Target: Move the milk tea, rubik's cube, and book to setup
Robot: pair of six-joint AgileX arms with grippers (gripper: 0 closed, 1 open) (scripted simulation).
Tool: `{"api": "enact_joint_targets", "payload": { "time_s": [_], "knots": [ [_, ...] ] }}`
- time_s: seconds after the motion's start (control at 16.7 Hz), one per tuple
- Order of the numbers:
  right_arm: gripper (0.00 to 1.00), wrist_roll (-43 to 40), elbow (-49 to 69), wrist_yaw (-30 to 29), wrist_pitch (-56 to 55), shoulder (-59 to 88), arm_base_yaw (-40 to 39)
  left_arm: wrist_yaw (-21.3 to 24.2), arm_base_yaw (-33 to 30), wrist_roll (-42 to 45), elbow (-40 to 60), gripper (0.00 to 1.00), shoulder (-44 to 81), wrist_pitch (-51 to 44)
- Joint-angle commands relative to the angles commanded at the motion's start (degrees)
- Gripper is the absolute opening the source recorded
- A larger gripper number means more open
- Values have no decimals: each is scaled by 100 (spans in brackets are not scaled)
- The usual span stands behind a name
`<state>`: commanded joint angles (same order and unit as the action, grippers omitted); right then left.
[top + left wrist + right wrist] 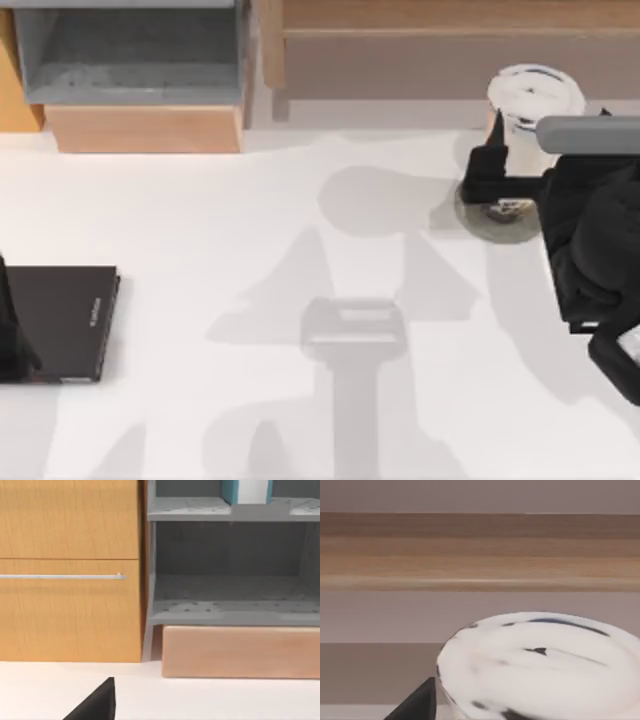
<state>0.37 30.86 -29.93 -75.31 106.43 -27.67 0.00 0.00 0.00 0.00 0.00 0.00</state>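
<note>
The milk tea (pixel 533 100), a clear cup with a white lid (pixel 540 665), stands at the table's far right on a flat grey disc (pixel 478 222). My right gripper (pixel 520 165) is open around the cup's body. One dark finger (pixel 490 165) sits at the cup's left side, and its tip (pixel 417 705) lies close beside the lid. The teal-blue book (pixel 247 491) stands on an upper grey shelf. My left gripper (pixel 10 345) is parked open at the table's left edge, one fingertip (pixel 97 705) showing. The rubik's cube is out of view.
A thin black book (pixel 62 320) lies flat at the left, next to my left arm. A wooden cabinet with a grey open shelf (pixel 130 60) and a wooden base block (pixel 145 130) stands at the back left. A long wooden ledge (pixel 450 40) runs along the back right.
</note>
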Motion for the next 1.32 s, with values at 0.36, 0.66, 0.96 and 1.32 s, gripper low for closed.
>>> {"api": "enact_joint_targets", "payload": {
  "time_s": [0.36,0.66,0.96,1.32],
  "knots": [
    [100,-176,834,181,801,-247,362,0,0,0,0,100,0,0],
    [100,-570,2639,631,3085,-295,1323,0,0,0,0,100,0,0],
    [100,-1040,4466,1274,6590,-98,2571,0,0,0,0,100,0,0],
    [100,-1549,5917,2075,10868,384,4028,0,0,0,0,100,0,0]
  ]
}}
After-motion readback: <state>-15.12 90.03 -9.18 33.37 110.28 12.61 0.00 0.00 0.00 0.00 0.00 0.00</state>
